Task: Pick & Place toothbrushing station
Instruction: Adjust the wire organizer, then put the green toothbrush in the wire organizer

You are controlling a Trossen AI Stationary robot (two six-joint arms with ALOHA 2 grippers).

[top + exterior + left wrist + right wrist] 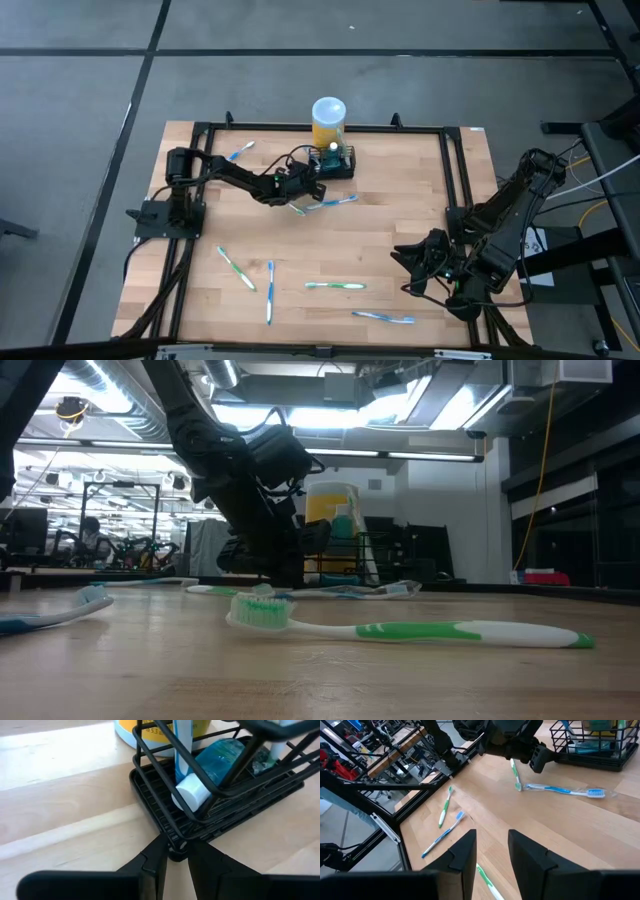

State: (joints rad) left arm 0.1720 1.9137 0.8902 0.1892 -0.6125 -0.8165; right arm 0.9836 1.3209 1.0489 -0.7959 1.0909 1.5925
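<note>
Little readable writing anywhere; dark print on yellow cylinder with white round top [329, 121] too blurred to make out beyond a few digits. Small black boxy wire-mesh toothbrushing station [337, 161] at table's far edge, touching that cylinder, upright, long axis along the far edge. Left gripper [175, 852] at station's near corner, fingers pinched on base rim wire. Right gripper [491, 851] off near right corner, fingers apart, empty.

Both arms are black throughout: boxy links, rounded joint housings, and loose black cables looped along them. The left arm [235, 178] ends in two flat, tapering fingers [150, 865] (matte, plain, unmarked). The right arm [500, 235] has the same blocky fingers [462, 855].
</note>
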